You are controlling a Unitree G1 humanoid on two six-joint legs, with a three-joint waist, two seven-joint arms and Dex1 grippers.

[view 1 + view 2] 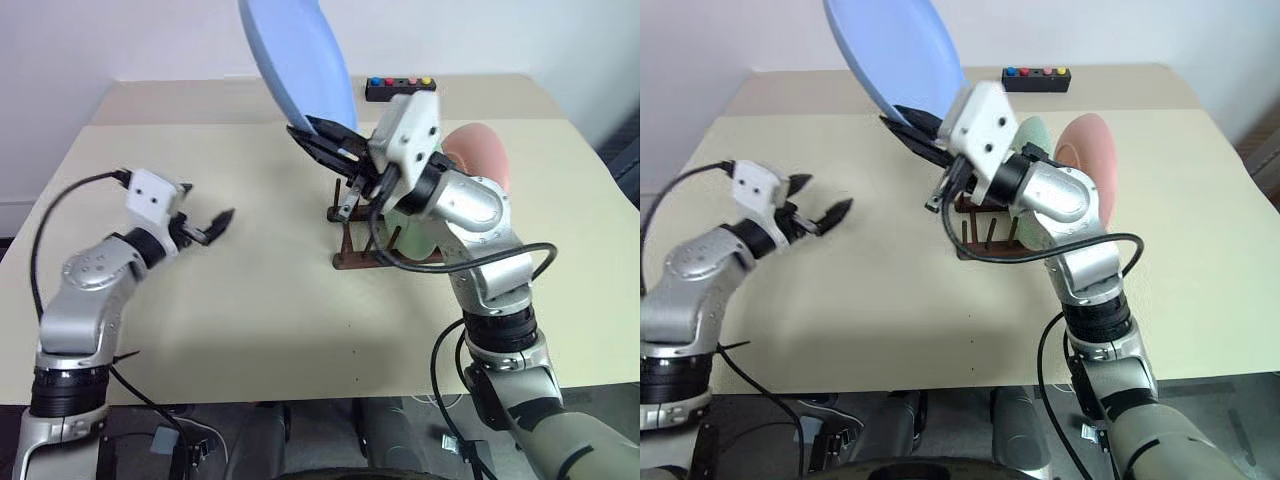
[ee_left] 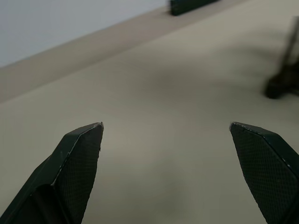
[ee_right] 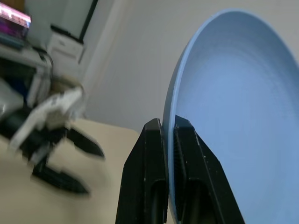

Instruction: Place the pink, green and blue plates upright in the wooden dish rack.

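Blue plate [image 1: 895, 55]: light blue, round, matte, raised rim, held up on edge in the air, rim pinched between the shut jaws of the right gripper [image 1: 310, 135]. Below and just behind those jaws, wooden dish rack [image 1: 385, 258] on the table [image 1: 250, 310]; green plate [image 1: 1035, 135] and pink plate [image 1: 1087, 150] stand upright in it, largely hidden by the right arm. Left gripper [image 1: 820, 203] hangs low over bare tabletop, jaws wide, holding nothing, well apart from the rack. Black button box [image 1: 400, 87] beyond the plate.

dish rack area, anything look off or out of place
Nothing stands out. The pink plate and green plate stand upright in the wooden dish rack. The right gripper pinches the blue plate by its rim, above the rack.
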